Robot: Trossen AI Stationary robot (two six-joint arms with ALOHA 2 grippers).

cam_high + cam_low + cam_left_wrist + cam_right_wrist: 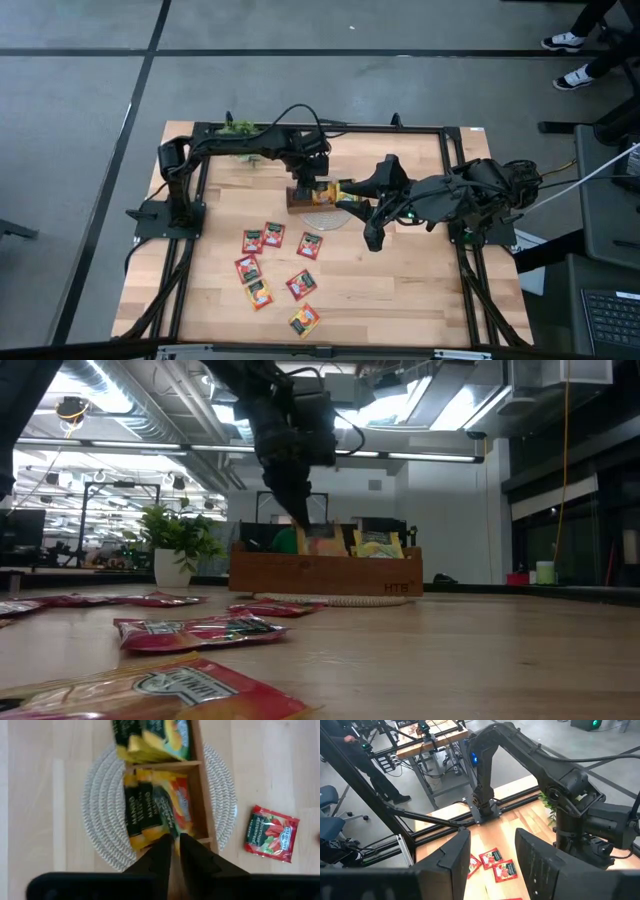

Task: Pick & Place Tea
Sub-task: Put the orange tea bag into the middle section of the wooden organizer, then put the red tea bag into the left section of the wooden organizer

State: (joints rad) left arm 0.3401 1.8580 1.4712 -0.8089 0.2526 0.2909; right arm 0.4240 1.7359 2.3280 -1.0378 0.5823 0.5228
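Wooden table (400, 290); scattered tea sachets (275, 265)

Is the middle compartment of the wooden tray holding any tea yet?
Yes. The left wrist view shows orange sachets standing on edge inside the middle compartment of the wooden tray, under the left pincer.

- The wooden tray (325, 572) carries three small letters near its front corner, seemingly "HTB".
- Print on the tea sachets (190, 632) is partly readable, such as "MANGO".
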